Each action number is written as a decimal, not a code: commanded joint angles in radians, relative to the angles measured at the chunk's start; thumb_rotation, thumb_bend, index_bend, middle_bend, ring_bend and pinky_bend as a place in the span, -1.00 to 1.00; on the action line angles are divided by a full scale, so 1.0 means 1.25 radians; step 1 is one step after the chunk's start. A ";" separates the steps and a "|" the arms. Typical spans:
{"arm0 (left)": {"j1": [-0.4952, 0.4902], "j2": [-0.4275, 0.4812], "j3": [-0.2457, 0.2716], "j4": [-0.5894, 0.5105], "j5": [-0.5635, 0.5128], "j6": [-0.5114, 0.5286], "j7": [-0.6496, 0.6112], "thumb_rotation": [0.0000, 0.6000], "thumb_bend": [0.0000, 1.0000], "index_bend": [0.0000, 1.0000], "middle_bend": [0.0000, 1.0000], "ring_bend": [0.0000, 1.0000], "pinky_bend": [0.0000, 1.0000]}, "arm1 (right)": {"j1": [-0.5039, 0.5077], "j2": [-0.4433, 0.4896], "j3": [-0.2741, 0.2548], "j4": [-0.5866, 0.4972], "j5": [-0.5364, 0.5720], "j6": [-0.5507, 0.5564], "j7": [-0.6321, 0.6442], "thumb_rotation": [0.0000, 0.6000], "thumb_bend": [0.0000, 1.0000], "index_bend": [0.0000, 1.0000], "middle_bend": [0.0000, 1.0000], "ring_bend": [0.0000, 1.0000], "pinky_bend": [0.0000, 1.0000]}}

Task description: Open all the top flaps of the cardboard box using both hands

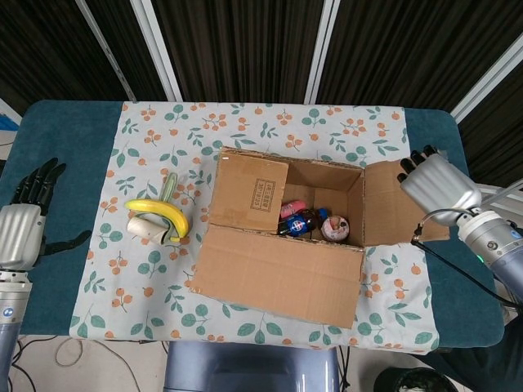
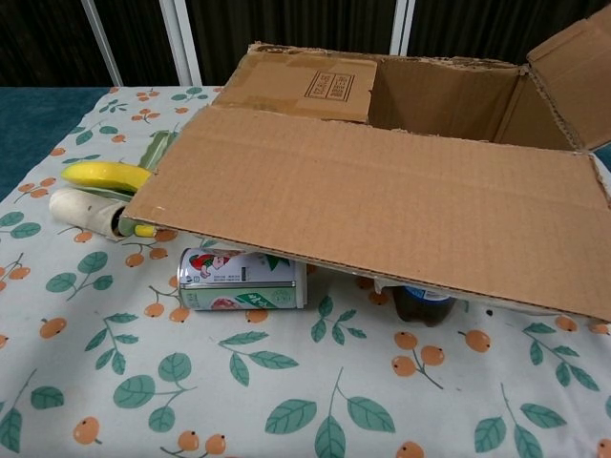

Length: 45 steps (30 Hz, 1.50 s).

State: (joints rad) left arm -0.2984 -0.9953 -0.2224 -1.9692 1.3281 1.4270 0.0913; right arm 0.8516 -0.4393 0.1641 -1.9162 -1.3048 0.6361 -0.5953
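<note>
Your cardboard box (image 1: 282, 237) sits at the centre of the head view on the flowered cloth (image 1: 147, 278), which covers the middle of the teal table (image 1: 61, 139). Its near flap (image 1: 274, 278) is folded out toward the bottom of the frame and overhangs the cloth; in the chest view that flap (image 2: 382, 205) fills the middle of the picture, with a can (image 2: 243, 279) lying on its side under its lower edge. The left flap (image 1: 249, 194) lies over the box's left half, covering part of the opening. The right flap (image 1: 400, 208) is spread outward to the right of the box, and your right hand (image 1: 435, 181) rests on its far right end at the right of the frame, fingers (image 1: 411, 162) curled over the flap's upper edge; whether they grip it or only press on it you cannot tell from here. Your left hand (image 1: 23, 220) hangs at the far left edge of the frame over bare teal table, fingers spread and holding nothing, well apart from the box. Between it and the box lie a banana (image 1: 159, 212) and a pale roll (image 1: 149, 229), touching each other, just left of the box's left wall. Inside the opening you can see a few small bottles and cans (image 1: 315, 222).
</note>
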 commanded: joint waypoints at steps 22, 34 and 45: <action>-0.041 -0.009 0.000 0.025 -0.004 -0.062 0.030 1.00 -0.82 -0.99 -1.00 -0.96 -0.82 | -0.214 -0.186 0.015 0.046 0.102 0.383 0.085 1.00 0.00 -0.74 -0.79 -0.72 -0.51; -0.162 -0.003 -0.048 0.022 -0.039 -0.189 0.119 1.00 -0.53 -0.98 -1.00 -0.96 -0.82 | -0.397 -0.363 -0.010 0.065 0.120 0.643 0.236 1.00 -0.32 -1.00 -1.00 -0.93 -0.54; -0.423 0.015 -0.120 0.062 -0.074 -0.488 0.176 1.00 0.46 -0.92 -0.90 -0.89 -0.62 | -0.459 -0.459 -0.022 0.153 0.034 0.724 0.306 1.00 -0.18 -1.00 -1.00 -0.93 -0.55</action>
State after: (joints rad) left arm -0.7391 -0.9744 -0.3398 -1.9219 1.2586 0.9077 0.2902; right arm 0.2870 -0.9994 0.1325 -1.7390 -1.2501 1.5332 -0.2319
